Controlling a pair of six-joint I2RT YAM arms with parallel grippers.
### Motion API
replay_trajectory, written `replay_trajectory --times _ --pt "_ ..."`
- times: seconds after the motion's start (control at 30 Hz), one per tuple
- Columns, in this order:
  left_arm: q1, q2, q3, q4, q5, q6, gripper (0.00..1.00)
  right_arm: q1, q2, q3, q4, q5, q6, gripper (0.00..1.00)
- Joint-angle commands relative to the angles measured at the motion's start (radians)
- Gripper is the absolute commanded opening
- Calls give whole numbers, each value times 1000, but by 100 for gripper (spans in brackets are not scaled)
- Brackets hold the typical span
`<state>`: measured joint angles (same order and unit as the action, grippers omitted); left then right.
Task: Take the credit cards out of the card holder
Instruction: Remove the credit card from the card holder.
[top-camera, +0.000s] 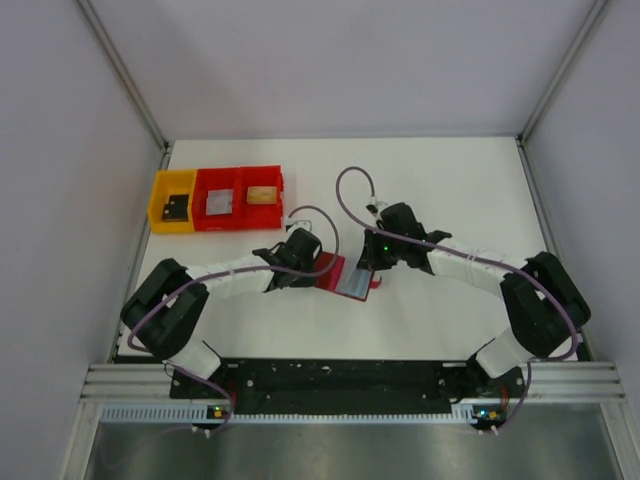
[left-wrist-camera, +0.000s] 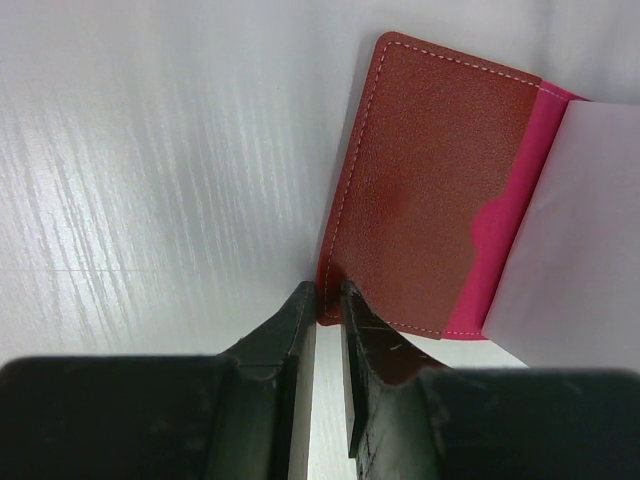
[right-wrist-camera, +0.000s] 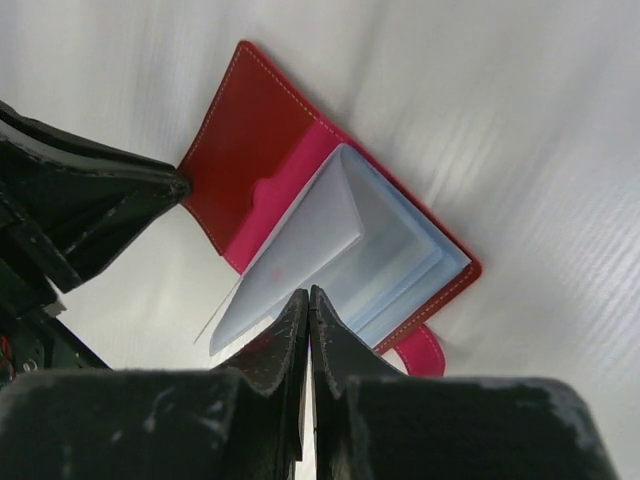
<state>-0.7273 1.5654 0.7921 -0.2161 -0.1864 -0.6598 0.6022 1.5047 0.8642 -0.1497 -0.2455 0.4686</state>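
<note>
Yellow bin (top-camera: 158, 205) and red bins (top-camera: 240, 200): far-left of counter (top-camera: 450, 180). L gripper (left-wrist-camera: 322, 295): clenched on left cover edge of card holder (left-wrist-camera: 420, 190), which lies open at counter ctr, between both arms. R gripper (right-wrist-camera: 308, 298): fingers pressed together at near edge of grey-blue pockets (right-wrist-camera: 400, 250); cannot tell if a leaf is pinched.

White table (top-camera: 450, 190), three plastic bins touching in a row at its far left: yellow bin (top-camera: 157, 200), middle red bin (top-camera: 216, 225), right red bin (top-camera: 278, 190).
</note>
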Motion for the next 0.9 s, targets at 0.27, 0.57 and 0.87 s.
replay_trajectory --times 0.27,0.57,0.87 --pt "-9 -77 -73 76 67 -57 20 111 173 104 137 -69 42 0" --pt "-9 -171 -128 110 59 -93 31 125 282 188 142 -81 45 4" --pt "-15 -324 -134 138 142 -83 44 125 333 200 90 -57 18 6"
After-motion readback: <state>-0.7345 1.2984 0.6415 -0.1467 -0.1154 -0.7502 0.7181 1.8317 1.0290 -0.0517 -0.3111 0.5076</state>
